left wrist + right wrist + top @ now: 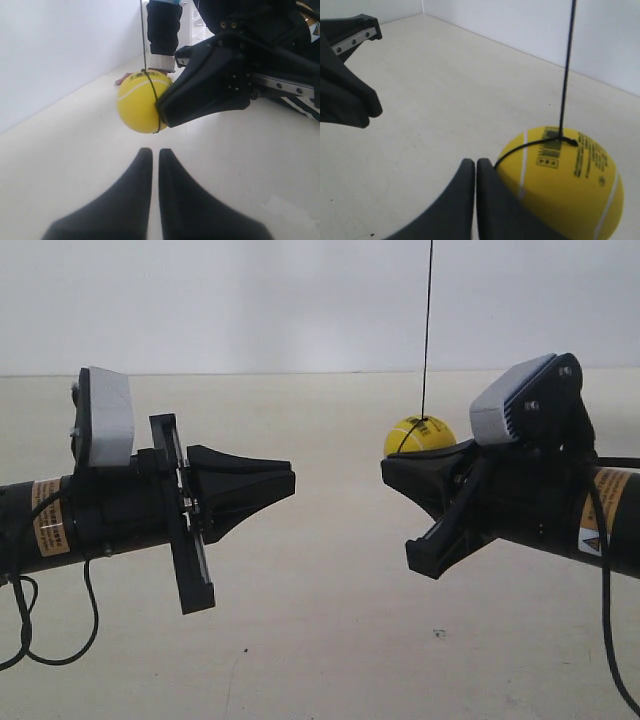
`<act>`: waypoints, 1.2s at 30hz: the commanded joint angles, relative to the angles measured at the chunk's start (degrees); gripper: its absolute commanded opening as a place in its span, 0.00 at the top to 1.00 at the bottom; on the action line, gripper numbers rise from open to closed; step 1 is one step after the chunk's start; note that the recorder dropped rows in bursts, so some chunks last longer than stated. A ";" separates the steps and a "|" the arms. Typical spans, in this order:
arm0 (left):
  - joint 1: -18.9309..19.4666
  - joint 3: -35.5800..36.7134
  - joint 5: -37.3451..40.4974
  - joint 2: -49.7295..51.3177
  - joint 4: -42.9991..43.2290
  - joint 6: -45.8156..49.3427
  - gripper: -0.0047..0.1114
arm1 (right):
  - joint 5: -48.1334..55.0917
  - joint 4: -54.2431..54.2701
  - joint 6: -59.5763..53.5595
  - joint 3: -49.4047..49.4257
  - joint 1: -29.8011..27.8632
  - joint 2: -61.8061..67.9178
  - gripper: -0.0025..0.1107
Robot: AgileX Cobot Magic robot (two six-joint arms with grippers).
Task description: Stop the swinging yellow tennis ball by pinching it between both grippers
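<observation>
The yellow tennis ball (420, 435) hangs on a thin black string (427, 330). It sits just behind the tip of the arm at the exterior view's right. In the right wrist view the ball (565, 185) rests against the side of my right gripper (475, 162), whose jaws are shut with nothing between them. My left gripper (151, 151) is also shut and empty. It points at the ball (140, 105) from a short distance, with a clear gap between them. In the exterior view the left gripper (292, 480) and right gripper (386, 470) face each other tip to tip, apart.
A pale floor-like surface (320, 640) spreads beneath both arms, with a white wall (250, 300) behind. Black cables (30, 640) droop from the arm at the exterior view's left. A person's dark-clothed limb (162, 35) stands beyond the ball in the left wrist view.
</observation>
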 commanded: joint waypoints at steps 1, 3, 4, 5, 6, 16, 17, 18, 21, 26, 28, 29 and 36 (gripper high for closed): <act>-0.34 -0.33 -0.44 0.14 0.08 0.10 0.92 | 0.25 0.38 -0.37 0.25 0.08 -0.02 0.98; -0.34 -0.33 -0.44 0.14 0.08 0.10 0.92 | 0.25 0.38 -0.37 0.25 0.08 -0.02 0.98; -0.34 -0.33 -0.44 0.14 0.08 0.10 0.92 | 0.25 0.38 -0.37 0.25 0.08 -0.02 0.98; -0.34 -0.33 -0.44 0.14 0.08 0.10 0.92 | 0.25 0.38 -0.37 0.25 0.08 -0.02 0.98; -0.34 -0.33 -0.44 0.14 0.08 0.10 0.92 | 0.25 0.38 -0.37 0.25 0.08 -0.02 0.98; -4.37 -3.36 0.50 4.43 -2.48 0.56 0.92 | 0.16 -0.09 0.42 0.25 0.08 -0.02 0.98; -4.37 -3.36 1.32 4.43 -3.15 1.20 0.92 | 0.00 -0.09 0.56 0.25 0.08 -0.02 0.98; -4.37 -3.36 1.38 4.43 -3.28 1.76 0.92 | -0.11 -0.09 0.55 0.25 0.08 -0.02 0.98; -4.37 -3.36 1.38 4.43 -3.28 1.90 0.92 | -0.11 -0.09 0.55 0.25 0.08 -0.02 0.98; -4.37 -3.36 1.38 4.43 -3.28 1.90 0.92 | 0.19 -0.09 0.32 0.25 0.08 -0.02 0.98; -4.37 -3.36 1.38 4.43 -3.28 1.90 0.92 | 0.46 -0.09 -0.03 0.25 0.08 -0.02 0.98; -4.37 -3.36 1.38 4.43 -3.28 1.90 0.92 | 0.90 -0.09 -0.19 0.25 0.08 -0.02 0.98; -4.37 -3.36 1.38 4.43 -2.77 1.89 0.92 | 4.94 5.09 -4.25 0.25 0.08 -0.02 0.98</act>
